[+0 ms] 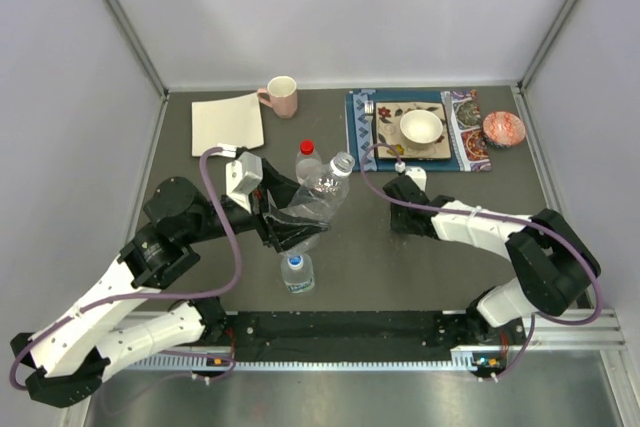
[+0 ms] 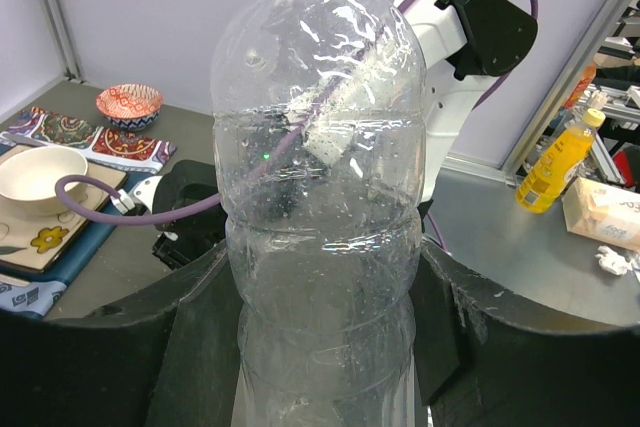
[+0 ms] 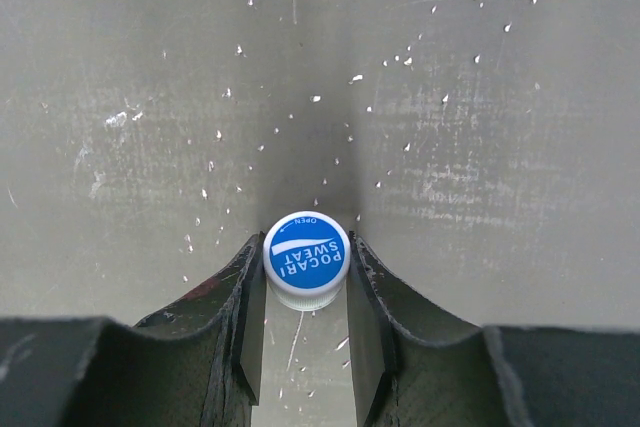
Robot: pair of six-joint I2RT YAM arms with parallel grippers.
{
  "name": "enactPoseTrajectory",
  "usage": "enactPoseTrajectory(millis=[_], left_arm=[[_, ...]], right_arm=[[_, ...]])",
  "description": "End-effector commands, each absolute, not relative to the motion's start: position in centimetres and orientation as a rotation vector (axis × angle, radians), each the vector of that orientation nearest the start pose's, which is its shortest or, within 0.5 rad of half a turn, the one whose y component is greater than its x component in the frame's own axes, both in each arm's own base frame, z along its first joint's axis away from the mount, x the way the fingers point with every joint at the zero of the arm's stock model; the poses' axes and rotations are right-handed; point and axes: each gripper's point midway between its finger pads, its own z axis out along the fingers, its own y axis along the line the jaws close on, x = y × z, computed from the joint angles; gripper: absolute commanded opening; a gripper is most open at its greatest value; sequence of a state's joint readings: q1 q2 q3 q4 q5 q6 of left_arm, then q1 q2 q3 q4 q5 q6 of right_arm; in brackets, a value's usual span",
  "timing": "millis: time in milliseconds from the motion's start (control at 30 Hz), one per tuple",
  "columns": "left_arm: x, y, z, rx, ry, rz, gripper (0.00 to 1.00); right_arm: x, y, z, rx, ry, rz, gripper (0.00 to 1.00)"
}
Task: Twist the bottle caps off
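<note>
- My left gripper (image 2: 320, 372) is closed round the lower body of the clear bottle (image 2: 320, 197), one finger on each flank. The bottle sits mid-table, tipped toward the far right. Its neck looks bare, with no cap that I can see.
- It is empty but for a few droplets, so it is light. The wall is thin and soft and I judge it would dent under a hard squeeze. The ribs are the best place to hold it.
- Just behind it is a standing bottle with a red cap (image 1: 307, 146). Nearer my bases is another with a blue-topped cap (image 1: 294, 263). Both are capped, so that work is left to do.
- My right gripper (image 3: 306, 282) is set narrow and pinches the blue cap (image 3: 307, 259), with a finger against each side of its skirt, over bare table (image 3: 150, 67). The cap is light and stiff. I'd take it by the skirt, never by the smooth top.
- To the far right are the placemat (image 1: 355, 132) and the patterned bowl (image 1: 503, 129), both untouched.
</note>
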State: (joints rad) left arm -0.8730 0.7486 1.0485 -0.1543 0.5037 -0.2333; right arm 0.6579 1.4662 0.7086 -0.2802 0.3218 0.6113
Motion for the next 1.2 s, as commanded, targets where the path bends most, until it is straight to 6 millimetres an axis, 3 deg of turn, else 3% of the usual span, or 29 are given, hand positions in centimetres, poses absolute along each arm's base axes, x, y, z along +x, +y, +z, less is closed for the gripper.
enactPoseTrajectory(millis=[0, 367, 633, 733, 833, 867, 933, 1033, 1067, 1167], left_arm=[[10.3, -26.7, 41.7, 0.899, 1.266, -1.235, 0.5], [10.5, -27.0, 40.9, 0.908, 1.28, -1.236, 0.52], [10.6, -27.2, 40.5, 0.91, 1.288, -1.24, 0.52], [10.6, -27.3, 40.2, 0.912, 1.291, -1.243, 0.52], [10.6, -27.3, 40.2, 0.911, 1.291, -1.242, 0.52], [10.6, -27.2, 40.3, 0.91, 1.288, -1.24, 0.52], [10.8, -27.3, 40.2, 0.905, 1.294, -1.233, 0.52], [11.1, -27.5, 40.1, 0.905, 1.299, -1.227, 0.52], [11.1, -27.5, 40.0, 0.907, 1.3, -1.227, 0.52], [11.5, -27.9, 39.7, 0.914, 1.312, -1.219, 0.52]], right_arm=[[26.1, 17.4, 1.3, 0.056, 2.558, 0.155, 0.13], [25.2, 17.1, 1.1, 0.057, 2.571, 0.172, 0.4], [25.1, 17.1, 1.7, 0.066, 2.564, 0.184, 0.46], [25.4, 17.3, 3.1, 0.068, 2.539, 0.201, 0.52], [26.1, 17.6, 5.9, 0.073, 2.492, 0.223, 0.59], [26.8, 18.0, 8.3, 0.078, 2.438, 0.266, 0.62], [26.8, 17.7, 10.8, 0.082, 2.404, 0.27, 0.64], [27.7, 17.2, 18.1, 0.108, 2.255, 0.312, 0.67], [28.2, 17.4, 21.6, 0.123, 2.176, 0.363, 0.68], [27.1, 17.2, 31.0, 0.127, 1.943, 0.549, 0.74]])
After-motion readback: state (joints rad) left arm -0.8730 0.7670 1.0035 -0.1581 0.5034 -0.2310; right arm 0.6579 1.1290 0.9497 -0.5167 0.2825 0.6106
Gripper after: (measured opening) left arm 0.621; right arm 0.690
